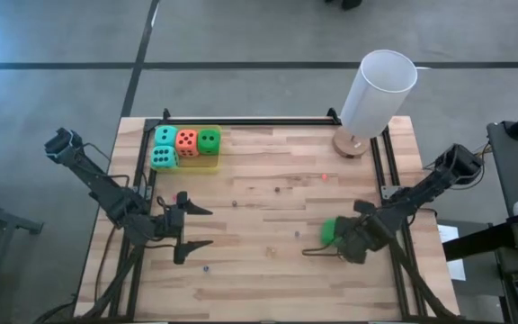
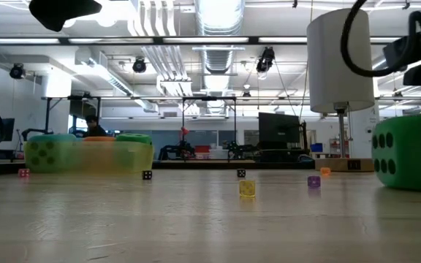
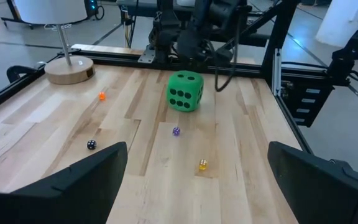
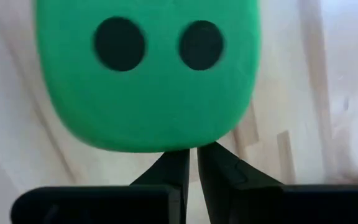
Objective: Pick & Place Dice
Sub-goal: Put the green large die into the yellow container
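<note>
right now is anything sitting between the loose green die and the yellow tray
Nothing big: bare wood lies between the green die and the yellow tray. Only a few tiny dice dot that stretch, low enough to carry over.

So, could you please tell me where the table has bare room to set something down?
The widest bare patch lies mid-table between the yellow tray and the lamp base. The strip between the left hand and the green die holds scattered tiny dice. The tray corner is crowded.
</note>
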